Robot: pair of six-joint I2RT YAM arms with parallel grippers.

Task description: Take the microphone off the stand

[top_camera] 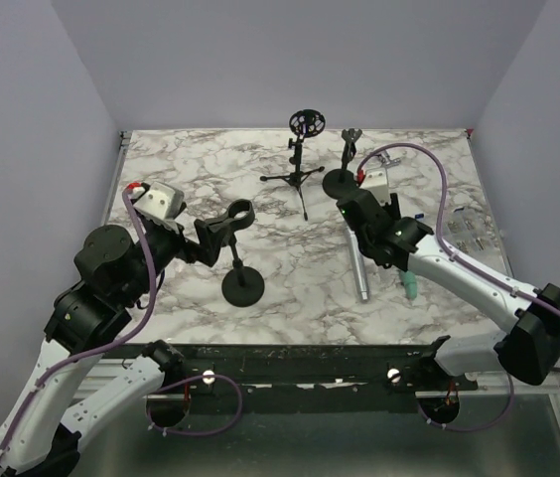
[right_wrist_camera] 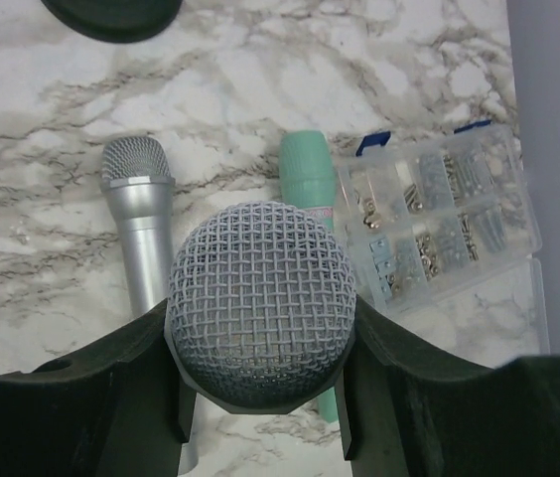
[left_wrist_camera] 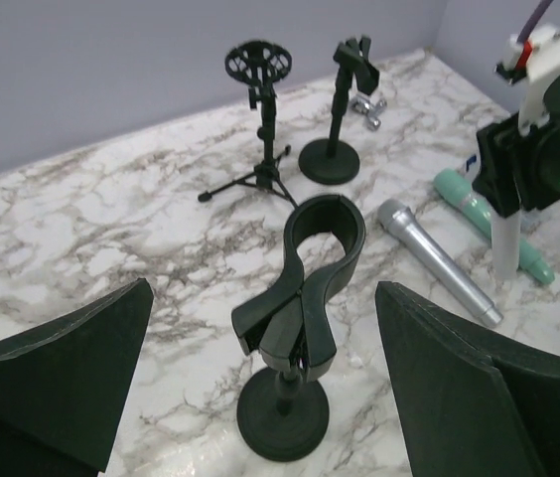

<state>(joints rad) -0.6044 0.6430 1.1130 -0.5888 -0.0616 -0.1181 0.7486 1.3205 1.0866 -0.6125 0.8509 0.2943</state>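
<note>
microphone [right_wrist_camera: 260, 298], likely stiff and slick, sits clamped under its mesh head in right gripper [top_camera: 371, 221]; left gripper [top_camera: 209, 240] gapes open beside the stand [left_wrist_camera: 305, 288].

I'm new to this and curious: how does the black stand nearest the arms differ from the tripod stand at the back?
The near stand sits on a round disc base; the tripod stand spreads three thin legs. The near stand ends in a looped clip; the tripod stand carries a spoked ring. Both are black, standing and hold no microphone.
</note>
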